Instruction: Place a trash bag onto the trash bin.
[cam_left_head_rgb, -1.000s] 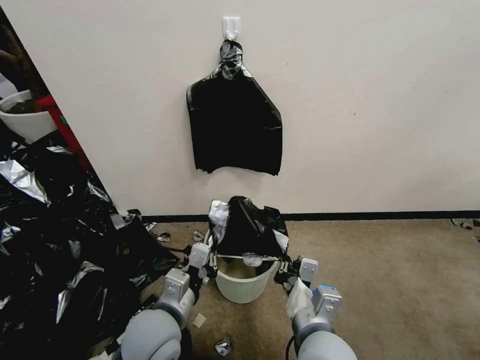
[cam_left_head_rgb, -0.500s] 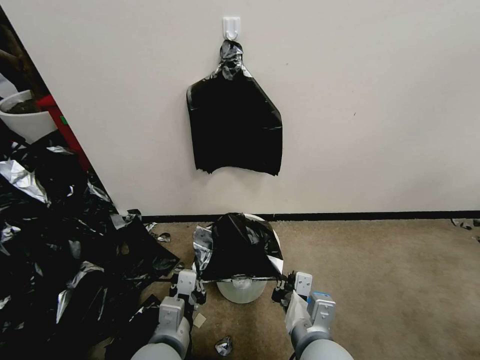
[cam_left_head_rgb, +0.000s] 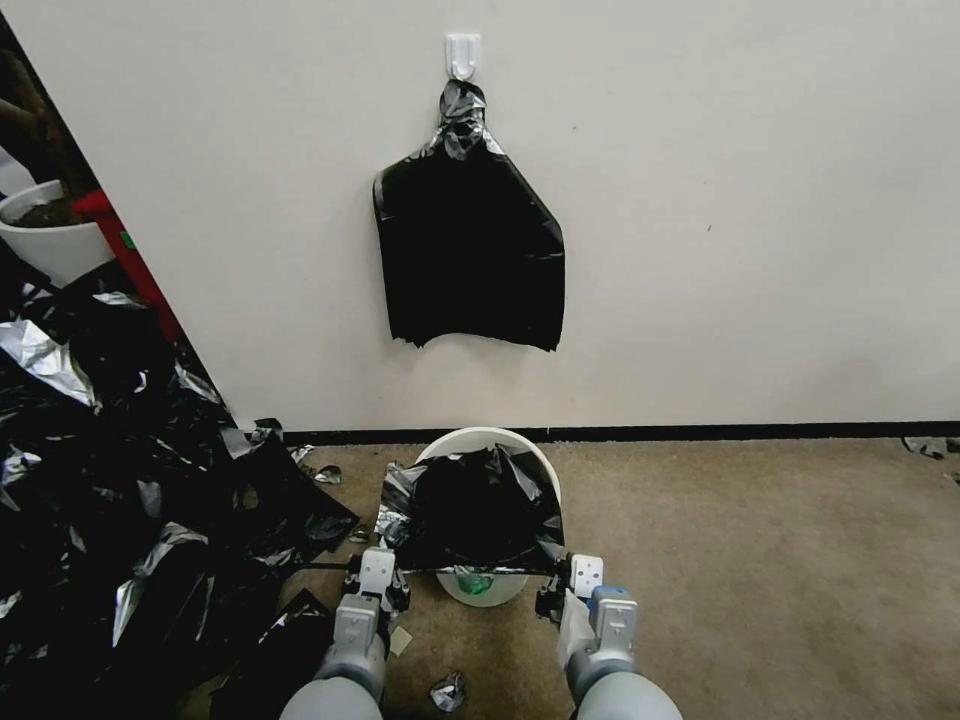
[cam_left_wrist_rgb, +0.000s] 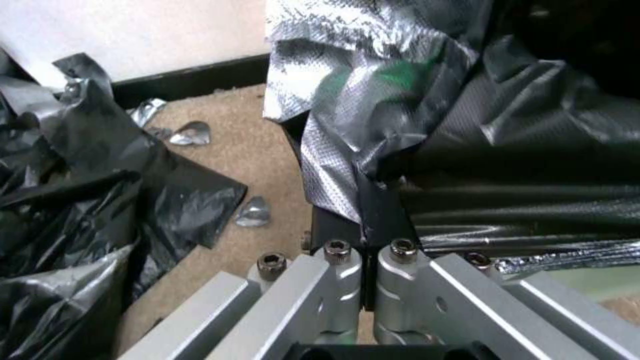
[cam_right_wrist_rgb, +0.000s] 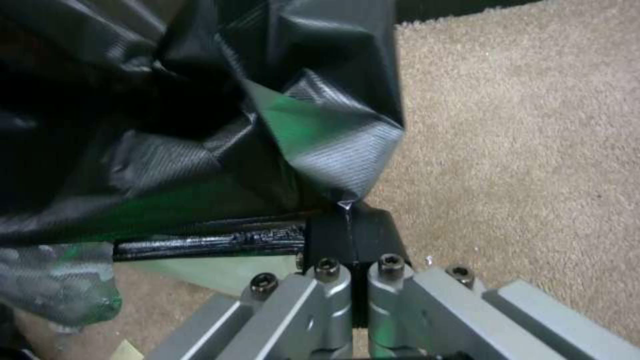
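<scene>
Two corners of the trash bag are pinched, one by the left tool, one by the right tool, stretching its mouth wide over the upright trash bin on the carpet.

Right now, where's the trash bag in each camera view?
Head view: trash bag at lower centre, draped over the trash bin, stretched between both grippers.
Left wrist view: bag at upper right, pinched by the left gripper.
Right wrist view: bag at upper left, pinched by the right gripper.
Shared landmark: tan carpet.
</scene>
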